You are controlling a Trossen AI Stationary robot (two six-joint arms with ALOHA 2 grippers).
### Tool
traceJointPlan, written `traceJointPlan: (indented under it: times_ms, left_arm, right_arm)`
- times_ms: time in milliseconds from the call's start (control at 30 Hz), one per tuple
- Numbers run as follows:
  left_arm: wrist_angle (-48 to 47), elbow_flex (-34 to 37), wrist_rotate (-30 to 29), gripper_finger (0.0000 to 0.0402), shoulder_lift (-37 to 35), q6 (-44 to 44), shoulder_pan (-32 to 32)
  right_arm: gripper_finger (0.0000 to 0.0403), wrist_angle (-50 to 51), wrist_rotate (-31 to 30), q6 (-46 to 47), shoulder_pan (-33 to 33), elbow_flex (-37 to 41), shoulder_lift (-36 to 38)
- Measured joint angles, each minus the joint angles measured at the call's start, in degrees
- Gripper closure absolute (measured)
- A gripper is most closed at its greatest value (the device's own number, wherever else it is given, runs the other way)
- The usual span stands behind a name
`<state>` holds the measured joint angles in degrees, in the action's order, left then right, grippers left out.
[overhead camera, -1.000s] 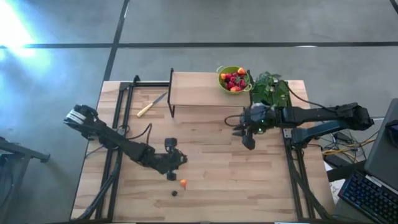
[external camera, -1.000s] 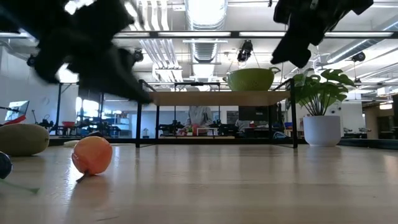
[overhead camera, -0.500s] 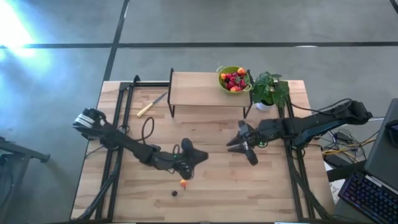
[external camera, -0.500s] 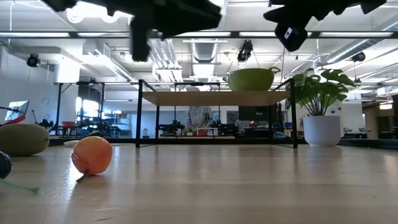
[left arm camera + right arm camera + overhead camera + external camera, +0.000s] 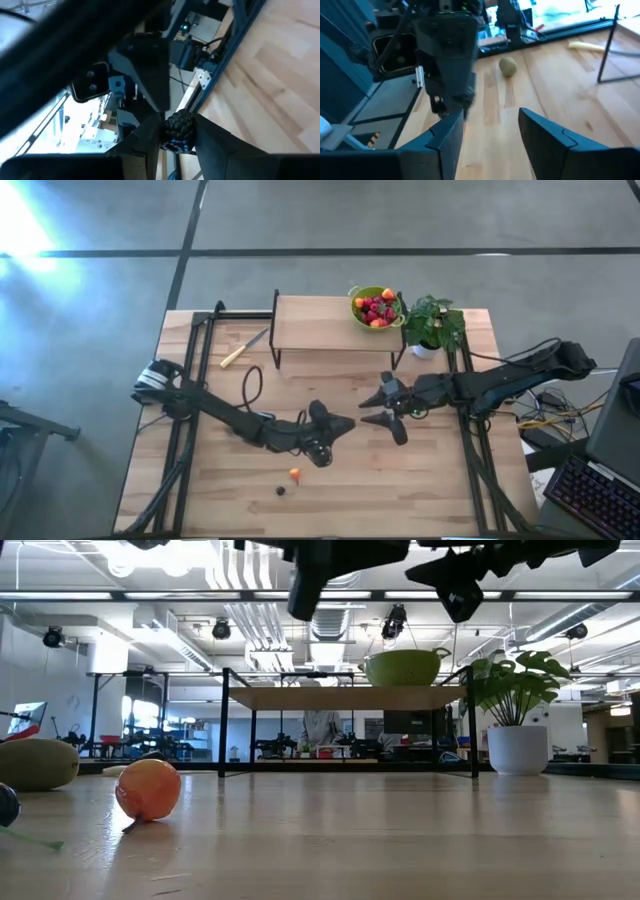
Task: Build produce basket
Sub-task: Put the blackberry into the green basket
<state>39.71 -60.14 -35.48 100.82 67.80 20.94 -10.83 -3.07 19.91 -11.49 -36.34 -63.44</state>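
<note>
- Sitting on the right end of the raised wooden shelf (image 5: 335, 323) at the far side of the tabletop (image 5: 440, 480), the lime-green produce basket (image 5: 376, 307) already holds a heap of red and orange fruits, just left of the potted plant (image 5: 434, 326).
- Judging by that, most of the produce is in; left on the tabletop are an orange berry (image 5: 295, 473) and a small dark one (image 5: 281, 490) near the front edge, plus a brownish-green kiwi-like fruit (image 5: 508, 66) lying farther off, seen from the right wrist.
- The left hand (image 5: 176, 131) is closed on a dark purple berry (image 5: 178, 127), pinched between its two fingers; it hangs over the middle of the tabletop, just beyond the orange berry.
- The right hand (image 5: 490, 131) is empty, its fingers spread apart, pointing leftward toward the left hand from the right half of the tabletop.
- Compared with a second ago, the left arm has swung from the near-left area to the centre, and the right hand has moved up and away from beside the plant and opened wider.
- The two hands now face each other, which looks like a handover of the berry being set up.
- A yellow-handled knife (image 5: 243, 348) lies untouched at the far left.
</note>
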Motion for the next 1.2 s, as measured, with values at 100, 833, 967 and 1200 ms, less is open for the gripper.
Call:
traceJointPlan:
  times_ms: [100, 833, 967, 1200]
  left_arm:
    - [0.7, -0.9, 0.0, 0.0293, 1.0, 0.2, -1.2]
    - [3.0, -2.2, 3.9, 0.0291, 1.5, 1.7, -4.0]
    - [3.8, -2.2, 4.9, 0.0291, 1.5, 2.8, -4.1]
    - [3.8, -2.2, 4.9, 0.0291, 1.4, 3.0, -4.5]
  right_arm:
    - [0.0209, -2.7, 0.0, -1.3, 0.0, 0.0, -1.3]
    - [0.0254, -7.5, 0.0, -2.1, 0.0, 0.0, -3.1]
    - [0.0268, -7.6, 0.0, -2.1, 0.0, 0.0, -3.1]
    - [0.0298, -8.3, 0.0, -2.3, 0.0, 0.0, -3.1]
